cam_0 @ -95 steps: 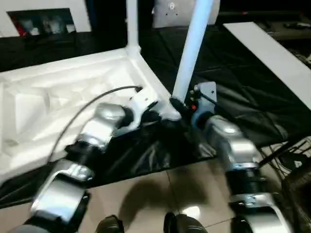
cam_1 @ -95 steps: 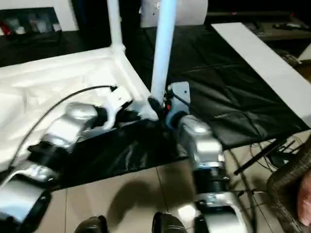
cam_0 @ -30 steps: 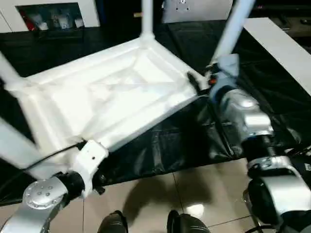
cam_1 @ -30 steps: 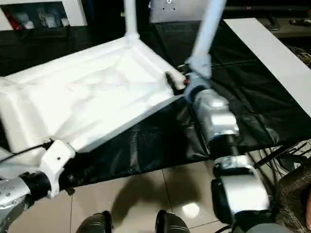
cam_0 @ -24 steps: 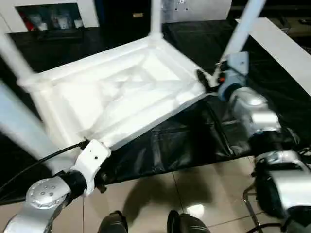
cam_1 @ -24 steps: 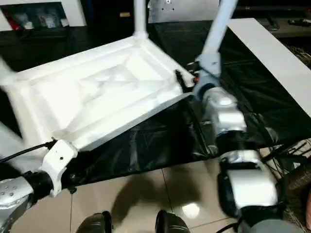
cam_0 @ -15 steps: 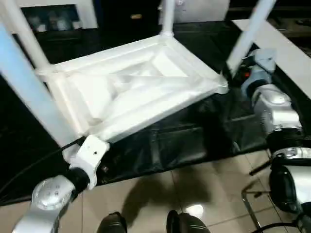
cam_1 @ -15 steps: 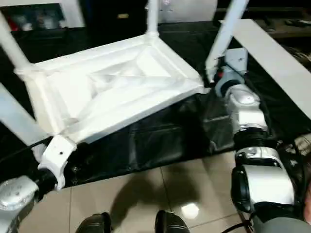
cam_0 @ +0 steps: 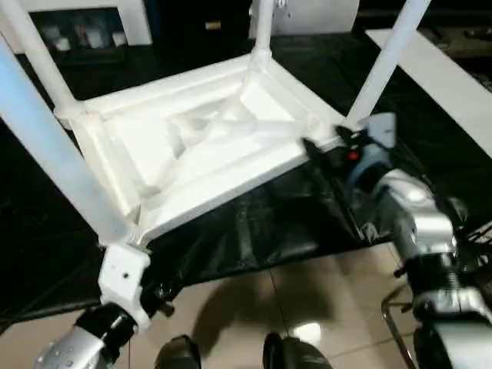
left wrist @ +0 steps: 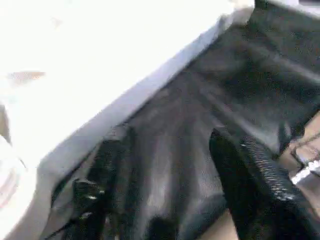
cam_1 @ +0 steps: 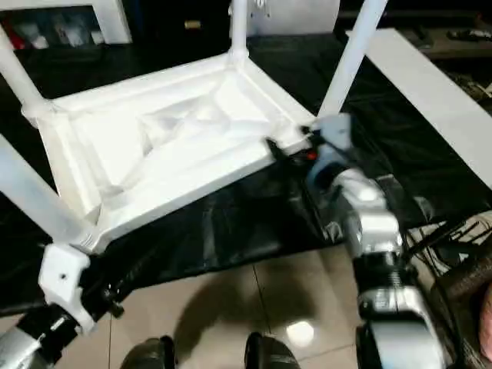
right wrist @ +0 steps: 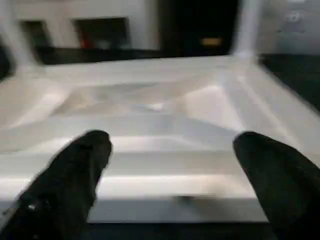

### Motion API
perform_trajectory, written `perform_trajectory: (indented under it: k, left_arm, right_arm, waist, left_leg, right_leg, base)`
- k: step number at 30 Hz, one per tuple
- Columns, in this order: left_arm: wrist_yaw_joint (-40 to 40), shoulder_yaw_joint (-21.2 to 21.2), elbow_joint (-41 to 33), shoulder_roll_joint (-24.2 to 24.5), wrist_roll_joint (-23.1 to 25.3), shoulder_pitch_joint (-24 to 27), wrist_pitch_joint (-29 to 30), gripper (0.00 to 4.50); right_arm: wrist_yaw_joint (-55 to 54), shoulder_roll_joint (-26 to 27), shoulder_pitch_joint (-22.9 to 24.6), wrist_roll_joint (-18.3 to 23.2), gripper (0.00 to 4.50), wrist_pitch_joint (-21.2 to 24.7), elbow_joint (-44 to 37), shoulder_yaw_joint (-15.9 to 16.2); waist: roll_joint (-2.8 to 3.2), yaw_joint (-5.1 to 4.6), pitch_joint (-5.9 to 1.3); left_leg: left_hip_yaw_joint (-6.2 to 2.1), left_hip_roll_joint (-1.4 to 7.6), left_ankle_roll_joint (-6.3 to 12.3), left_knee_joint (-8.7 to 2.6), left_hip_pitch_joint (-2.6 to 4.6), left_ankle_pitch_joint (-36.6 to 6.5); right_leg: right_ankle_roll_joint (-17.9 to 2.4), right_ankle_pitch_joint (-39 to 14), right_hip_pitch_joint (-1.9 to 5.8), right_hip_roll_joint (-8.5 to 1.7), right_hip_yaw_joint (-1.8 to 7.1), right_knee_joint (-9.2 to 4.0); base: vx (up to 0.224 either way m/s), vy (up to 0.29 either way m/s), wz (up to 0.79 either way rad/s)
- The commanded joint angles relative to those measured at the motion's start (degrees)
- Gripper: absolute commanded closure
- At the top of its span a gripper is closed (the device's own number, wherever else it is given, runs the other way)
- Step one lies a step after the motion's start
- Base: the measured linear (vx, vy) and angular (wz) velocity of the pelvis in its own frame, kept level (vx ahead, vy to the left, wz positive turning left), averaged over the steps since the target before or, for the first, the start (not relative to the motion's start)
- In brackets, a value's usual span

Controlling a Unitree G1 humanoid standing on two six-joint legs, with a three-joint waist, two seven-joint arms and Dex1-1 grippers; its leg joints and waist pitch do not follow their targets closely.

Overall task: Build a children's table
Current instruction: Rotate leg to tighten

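The children's table lies upside down on a black cloth, its ribbed underside (cam_0: pixel 200 146) facing up and all four white legs standing in the corner sockets. The near left leg (cam_0: pixel 54 154) rises just above my left gripper (left wrist: pixel 175 190), which hangs open below that corner over the cloth, with nothing between its fingers (left wrist: pixel 257 175). My right gripper (cam_1: pixel 288 146) is wide open at the table's near rim (right wrist: pixel 165 165), close to the base of the right leg (cam_0: pixel 380 69). It holds nothing.
The black cloth (cam_0: pixel 269 223) ends at a beige tiled floor (cam_0: pixel 231 307), where my feet show. A long white board (cam_0: pixel 450 81) lies on the right. A white shelved cabinet (cam_0: pixel 84 23) and a grey panel (cam_0: pixel 315 11) stand at the back. Cables lie at far right.
The view has shifted. My right gripper has come off the right leg's base to the rim just beside it. My left gripper has sunk below the near left corner.
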Motion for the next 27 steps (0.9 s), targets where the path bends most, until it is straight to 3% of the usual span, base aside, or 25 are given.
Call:
perform_trajectory:
  k: [1,3,7,12,15,17,20,22,27]
  left_arm:
    - [0.4,0.4,0.0,-0.2,-0.5,0.6,-1.3,1.49]
    - [0.6,0.4,0.5,-0.4,-0.9,4.2,-3.2,1.29]
    - [0.1,0.1,1.2,0.2,-0.6,5.8,-4.3,0.95]
    - [-2.8,2.3,7.1,-1.5,-1.2,7.9,-14.8,0.73]
    - [-5.5,5.6,12.5,-2.0,-3.8,10.1,-20.9,0.44]
    - [-7.1,9.2,16.5,-1.9,-6.2,10.6,-24.5,0.11]
    - [-9.4,11.8,20.2,-1.0,-7.4,11.8,-27.8,0.04]
    - [-10.8,14.5,23.5,-0.6,-9.1,12.4,-31.6,0.01]
    - [-12.4,18.0,26.5,0.5,-11.9,10.8,-34.7,0.01]
  right_arm:
    - [1.5,-0.2,1.5,1.3,0.00,2.6,-3.0,1.9]
    - [2.2,-0.2,6.7,1.8,0.00,6.7,-10.9,4.1]
    - [2.3,-0.8,11.0,2.9,0.00,10.5,-17.5,6.4]
    - [1.2,-0.9,14.4,4.2,0.00,14.0,-23.3,8.1]
    - [2.1,-1.1,16.0,4.4,0.00,15.2,-25.6,8.7]
    - [3.4,-1.6,17.0,5.1,0.00,16.8,-27.9,9.8]
    - [4.1,-2.0,17.8,6.1,0.00,18.1,-29.8,10.7]
    - [4.9,-2.6,18.5,6.8,0.00,19.3,-31.6,11.6]
    - [5.4,-3.0,18.9,6.7,0.00,19.9,-32.2,12.2]
  waist:
    - [0.15,-0.11,-3.00]
    - [0.23,-0.16,-3.03]
    - [0.33,-0.43,-3.04]
    - [0.63,-0.24,-2.54]
    - [0.79,-0.33,-2.46]
    - [0.98,-0.15,-2.45]
    - [0.94,-0.18,-2.35]
    - [0.97,0.03,-2.12]
    - [0.91,0.36,-1.88]
  left_leg:
    - [-0.21,1.08,3.12,-4.18,0.72,-18.5]
    - [-0.32,1.06,2.96,-4.31,0.46,-17.6]
    - [-0.33,1.20,3.01,-4.51,0.66,-17.2]
    - [-0.43,1.02,2.59,-4.77,0.66,-18.5]
    - [-0.55,1.08,2.19,-4.99,0.65,-19.0]
    - [-0.53,1.27,2.53,-5.14,0.85,-18.2]
    - [-0.52,1.34,2.51,-5.28,0.71,-18.4]
    - [-0.44,1.32,2.75,-5.29,0.95,-18.9]
    - [-0.46,1.49,2.10,-5.52,1.21,-20.7]
  right_leg:
    - [-2.9,-26.5,2.60,-3.05,2.78,-6.06]
    - [-3.0,-24.9,2.80,-3.03,2.90,-6.08]
    - [-2.9,-23.4,2.70,-3.02,3.01,-6.15]
    - [-2.0,-25.2,2.70,-3.24,3.07,-6.71]
    - [-1.8,-24.6,2.87,-3.32,3.08,-6.65]
    - [-3.0,-21.4,2.80,-3.21,3.14,-6.63]
    - [-4.0,-18.8,3.06,-3.27,3.13,-6.33]
    - [-4.0,-19.6,2.87,-3.34,3.21,-6.50]
    - [-3.6,-22.7,2.63,-3.51,3.33,-6.70]
  base:
    - [0.000,0.000,0.00]
    - [0.000,0.000,0.00]
    - [0.000,0.000,0.00]
    - [0.000,0.000,0.00]
    - [0.000,0.000,0.00]
    - [0.000,0.000,0.00]
    - [0.000,0.000,0.00]
    - [0.000,0.000,0.00]
    - [0.000,0.000,0.00]
